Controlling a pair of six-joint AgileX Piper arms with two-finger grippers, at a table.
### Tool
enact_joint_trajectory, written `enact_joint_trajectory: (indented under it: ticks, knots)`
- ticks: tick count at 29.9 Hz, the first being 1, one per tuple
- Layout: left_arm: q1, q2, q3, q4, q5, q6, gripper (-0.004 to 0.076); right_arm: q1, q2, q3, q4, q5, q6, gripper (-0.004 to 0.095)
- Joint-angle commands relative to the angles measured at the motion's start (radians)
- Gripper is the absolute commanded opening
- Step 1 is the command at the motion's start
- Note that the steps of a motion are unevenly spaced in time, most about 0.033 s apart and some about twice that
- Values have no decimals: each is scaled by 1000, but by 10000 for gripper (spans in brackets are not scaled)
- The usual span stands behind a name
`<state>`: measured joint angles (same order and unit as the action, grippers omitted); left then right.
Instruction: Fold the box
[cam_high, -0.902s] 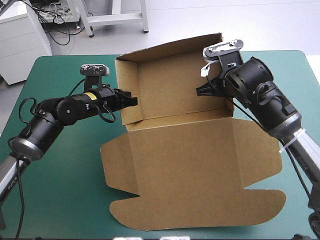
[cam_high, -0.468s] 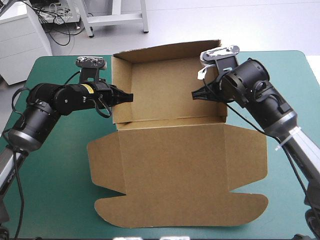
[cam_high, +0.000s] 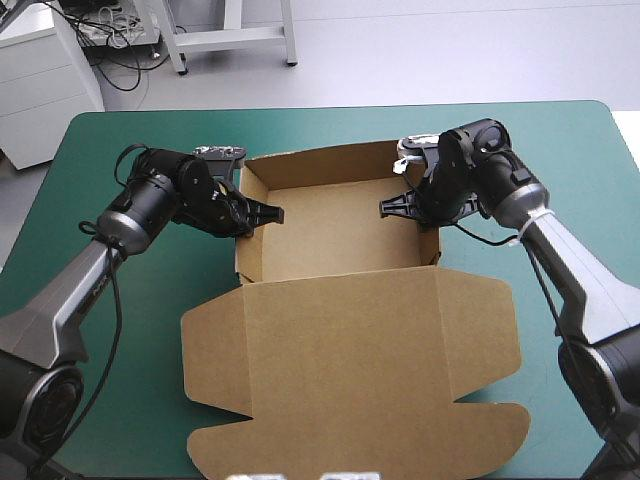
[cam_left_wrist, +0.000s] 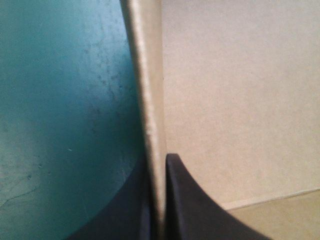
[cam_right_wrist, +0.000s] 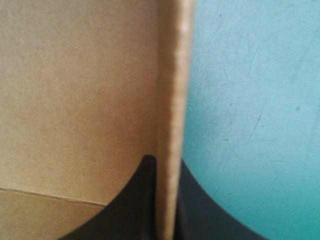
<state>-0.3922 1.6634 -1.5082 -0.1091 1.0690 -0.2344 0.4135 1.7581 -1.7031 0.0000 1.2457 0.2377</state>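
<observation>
At the box's left wall we see the left gripper (cam_high: 268, 212), its curved black fingers all but closed, pinching the thin upright board. The box (cam_high: 345, 330) is matte brown board with a faint grain. It is held as an open tray with raised walls above the scuffed teal-green worktop (cam_high: 560, 140), its broad lid with rounded flaps lying flat on the near side. At the box's right wall, the right gripper (cam_high: 390, 207) clamps that wall likewise.

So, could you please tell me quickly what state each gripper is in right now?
Left gripper: shut on the box, pinching its left side wall.
Right gripper: shut on the box, pinching its right side wall.
</observation>
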Motion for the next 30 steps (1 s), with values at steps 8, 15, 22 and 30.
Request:
enact_joint_trajectory:
  ticks: [8,15,22,30]
  knots:
    - [-6,99,-94,82,103,-24,-32,-30,74,-28,48,2,-89,-8]
    - [-6,102,-108,49,55,-24,-32,-57,107,-28,54,2,-102,-23]
    - [-4,127,-108,44,59,-24,11,-88,107,-28,73,2,-131,20]
    - [-4,136,-110,37,64,-20,362,-94,107,-28,109,2,-146,520]
